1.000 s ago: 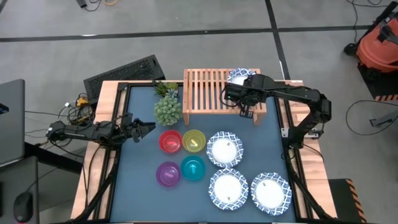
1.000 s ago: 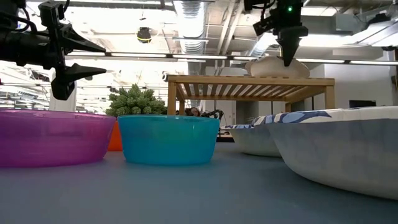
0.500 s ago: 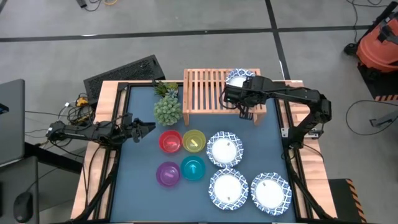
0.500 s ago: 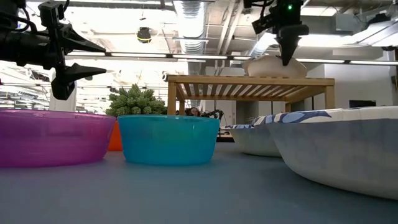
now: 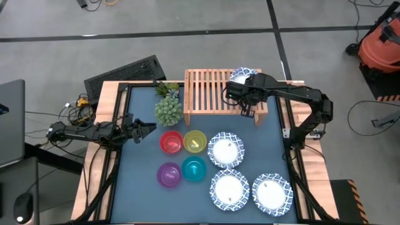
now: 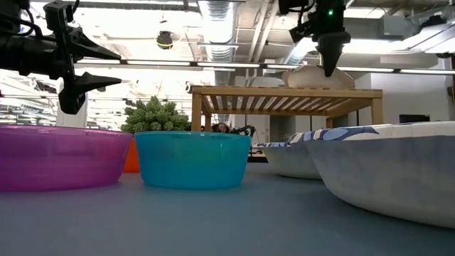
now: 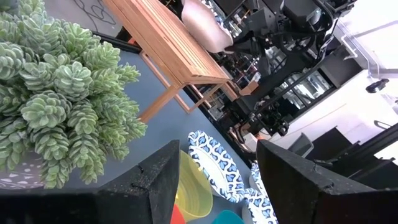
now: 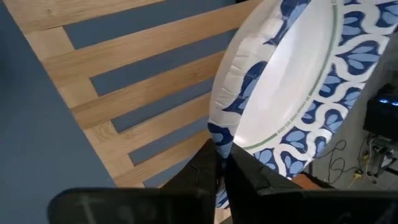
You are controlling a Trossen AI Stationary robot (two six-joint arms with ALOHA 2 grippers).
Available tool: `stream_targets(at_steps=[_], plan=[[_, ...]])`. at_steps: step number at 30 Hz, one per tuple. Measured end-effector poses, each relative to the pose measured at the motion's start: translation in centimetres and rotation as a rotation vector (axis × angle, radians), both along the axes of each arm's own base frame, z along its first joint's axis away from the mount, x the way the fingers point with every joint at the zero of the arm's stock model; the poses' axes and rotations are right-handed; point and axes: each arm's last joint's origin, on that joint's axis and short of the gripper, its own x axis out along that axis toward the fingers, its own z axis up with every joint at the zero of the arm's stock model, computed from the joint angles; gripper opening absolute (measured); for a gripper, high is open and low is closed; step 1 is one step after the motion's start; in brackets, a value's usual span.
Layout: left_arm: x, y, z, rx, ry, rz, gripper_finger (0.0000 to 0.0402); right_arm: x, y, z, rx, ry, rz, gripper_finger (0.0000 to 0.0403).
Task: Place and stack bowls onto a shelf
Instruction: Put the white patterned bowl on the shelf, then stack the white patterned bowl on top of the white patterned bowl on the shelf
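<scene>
Seven bowls (image 5: pixel 229 151) sit on the blue tabletop (image 5: pixel 137 187); the right pincer (image 5: pixel 237 92) grips an eighth bowl's (image 5: pixel 240 75) rim on the shelf (image 5: pixel 209 94), upper centre. Left pincer (image 5: pixel 150 128) gapes open.

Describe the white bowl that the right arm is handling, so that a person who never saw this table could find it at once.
Look at the shelf at the table's far edge. On its right end sits one white bowl with a blue patterned rim, its rim pinched by the right tool. The three other patterned bowls lie down on the blue table surface; this is the only bowl up on the shelf.
</scene>
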Motion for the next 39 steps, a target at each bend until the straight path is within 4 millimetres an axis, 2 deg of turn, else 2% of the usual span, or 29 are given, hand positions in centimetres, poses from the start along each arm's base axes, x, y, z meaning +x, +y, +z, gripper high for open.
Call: stream_targets(at_steps=[13,19,23,27,30,34,39], plan=[[0.0,0.0,0.0,0.011,0.003,0.001,0.0197,0.0,0.3,0.1,0.016,-0.033,-0.03,0.0185],[0.0,0.0,0.0,0.01,0.003,0.001,0.0197,0.6,1.9,2.3,0.008,-0.158,-0.028,0.0208],[0.0,0.0,0.0,0.01,0.003,0.002,0.0197,0.9,3.7,4.1,0.11,-0.34,-0.142,0.0209],[0.0,0.0,0.0,0.01,0.003,0.001,0.0197,1.4,6.9,4.4,0.331,-0.467,-0.364,0.0208],[0.0,0.0,0.0,0.009,0.003,0.002,0.0196,1.5,10.4,4.1,0.427,-0.482,-0.466,0.0208],[0.0,0.0,0.0,0.009,0.002,0.001,0.0197,1.2,16.5,3.0,0.477,-0.435,-0.483,0.0208],[0.0,-0.1,0.0,0.008,0.002,-0.019,0.0197,-1.8,24.3,1.9,0.531,-0.429,-0.559,0.0208]])
